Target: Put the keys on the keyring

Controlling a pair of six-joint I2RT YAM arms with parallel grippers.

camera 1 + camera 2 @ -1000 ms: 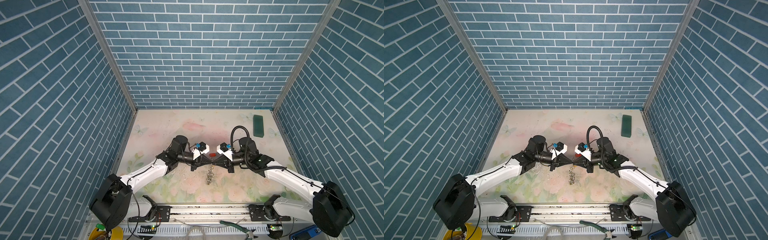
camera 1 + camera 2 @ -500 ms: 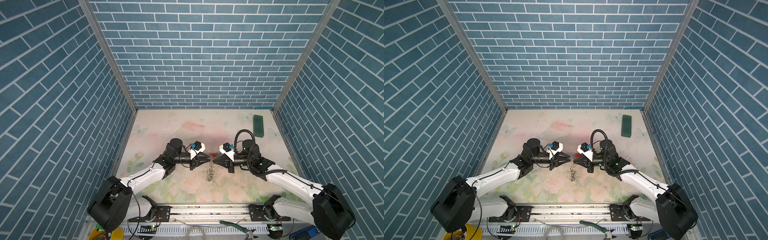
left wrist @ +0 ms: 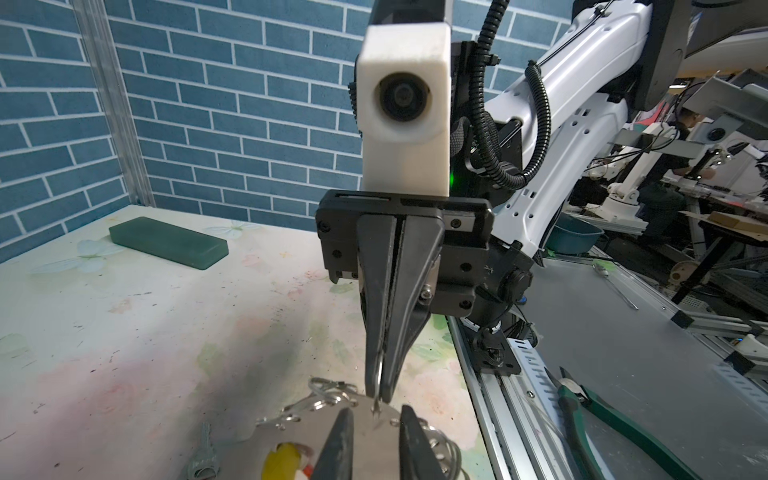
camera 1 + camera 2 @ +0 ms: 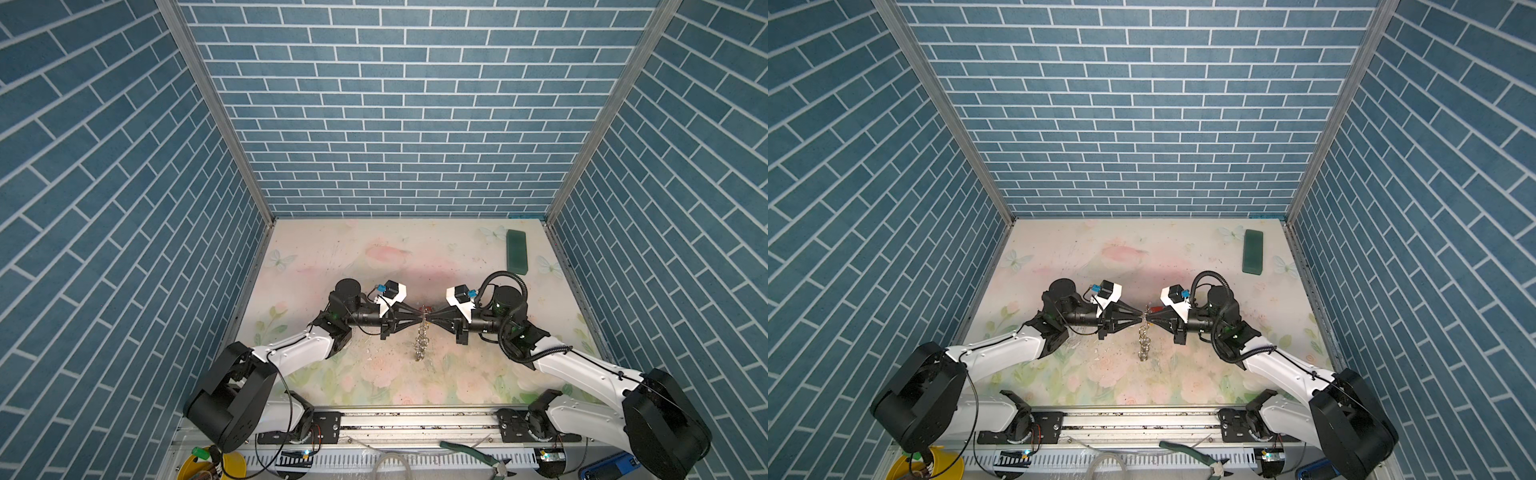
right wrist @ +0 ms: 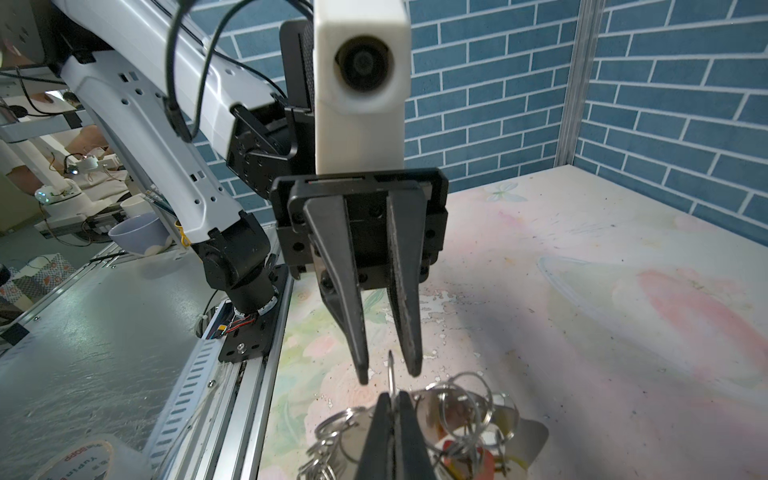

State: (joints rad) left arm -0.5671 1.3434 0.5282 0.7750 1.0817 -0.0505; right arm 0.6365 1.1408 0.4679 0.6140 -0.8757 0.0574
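While the right gripper is pinched tight on a thin wire ring of the keyring, which hangs from that grip above the table, the left gripper stands slightly parted around the ring's edge, clamping nothing. A yellow key and a red key sit among the rings. Whether either is threaded on cannot be told, so the task looks unfinished.

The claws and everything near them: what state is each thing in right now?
Right claw: shut on the keyring, pinching one of its rings.
Left claw: open, fingers either side of that ring.
Keyring: held by that ring.
Yellow key: against the keyring; attachment unclear.
Green block: lying flat on the table.
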